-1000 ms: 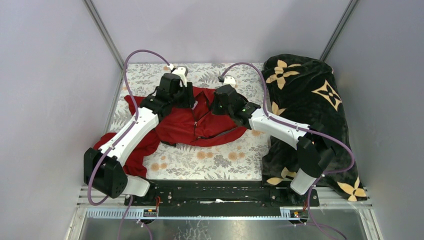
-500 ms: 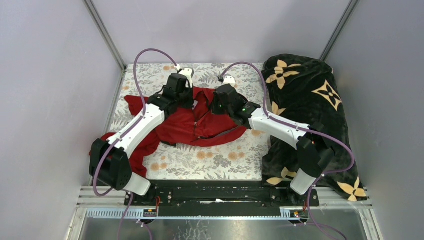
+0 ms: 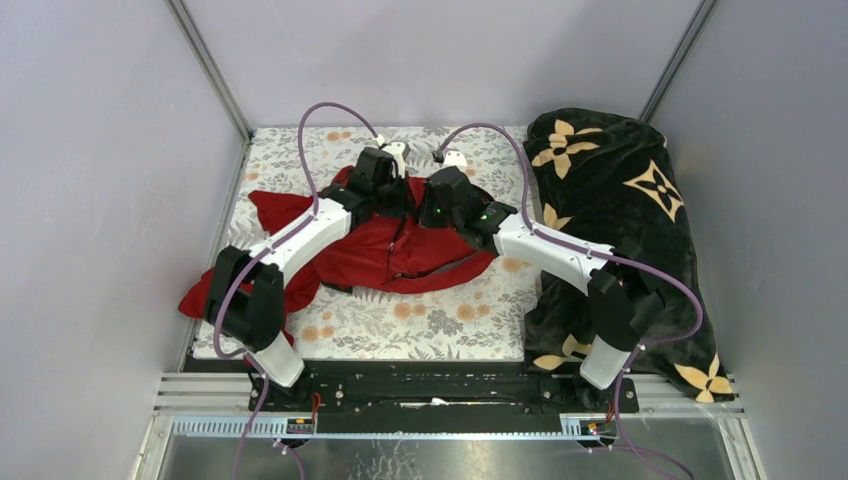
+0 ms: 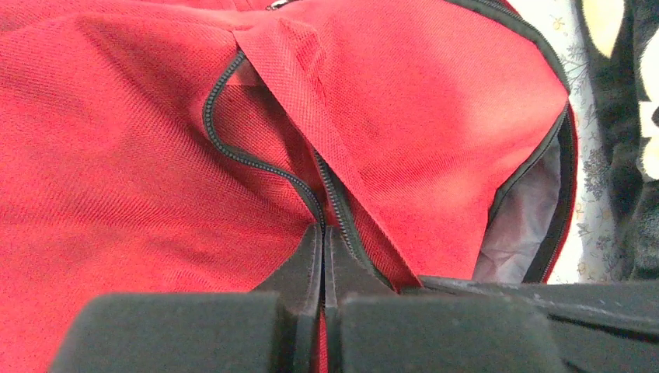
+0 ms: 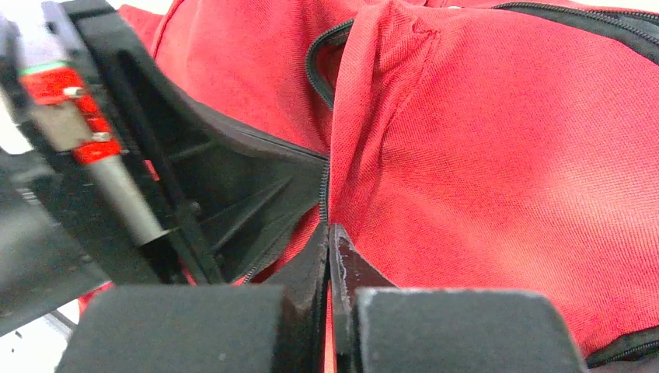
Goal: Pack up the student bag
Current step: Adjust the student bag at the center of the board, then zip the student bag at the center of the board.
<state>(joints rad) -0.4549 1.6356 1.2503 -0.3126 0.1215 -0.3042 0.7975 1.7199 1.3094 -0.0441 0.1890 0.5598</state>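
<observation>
From above, the backpack (image 3: 400,255) lies mid-table between a loose red cloth (image 3: 215,290) and a black blanket (image 3: 610,200). The left gripper (image 3: 392,195) and right gripper (image 3: 435,200) meet over its far middle; opening the bag seems the step in hand.

In the left wrist view, the jaws are pinched together at the zipper (image 4: 233,148); whether they catch cloth I cannot tell. Grey lining (image 4: 524,217) shows at the right.

In the right wrist view, the jaws are likewise closed at that seam, close beside the other gripper. Next probably comes parting the seam sideways; the blanket crowds the right.
</observation>
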